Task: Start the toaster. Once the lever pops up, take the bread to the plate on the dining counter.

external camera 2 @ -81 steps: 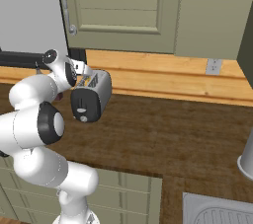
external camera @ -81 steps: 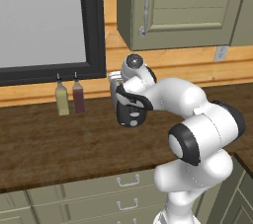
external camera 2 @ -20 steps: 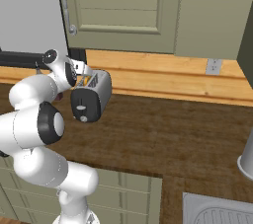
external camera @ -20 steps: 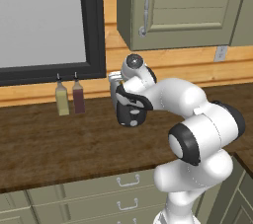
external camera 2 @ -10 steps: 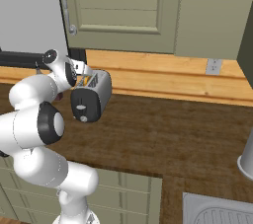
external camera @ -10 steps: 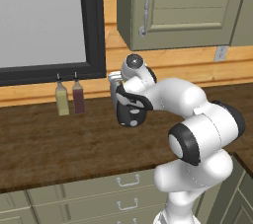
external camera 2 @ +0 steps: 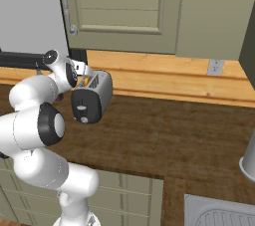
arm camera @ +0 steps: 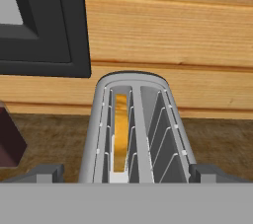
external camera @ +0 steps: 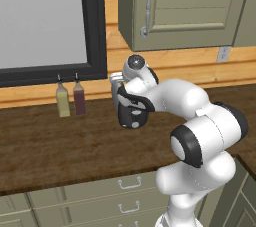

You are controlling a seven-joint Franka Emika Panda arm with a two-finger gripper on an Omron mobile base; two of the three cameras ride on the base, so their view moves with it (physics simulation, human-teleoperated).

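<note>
Two-finger dark gripper [arm camera: 126,174] with jaws spread wide and nothing between them, poised just above the near end of the small rounded silver two-slot toaster [external camera 2: 93,95], which stands on the dark wood worktop [external camera 2: 169,135] against the pale wood wall. The toaster's long axis runs straight away from the hand toward that wall; the tan bread slice [arm camera: 120,131] sits sunk in the left slot. No readable writing: black end panel carries only small pale marks; two small bottles [external camera: 69,99] to the left look unlabelled.

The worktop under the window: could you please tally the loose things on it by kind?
toaster: 1
bread slice, in the toaster's left slot: 1
bottles, one yellowish, one dark red: 2
Total: 4
</note>
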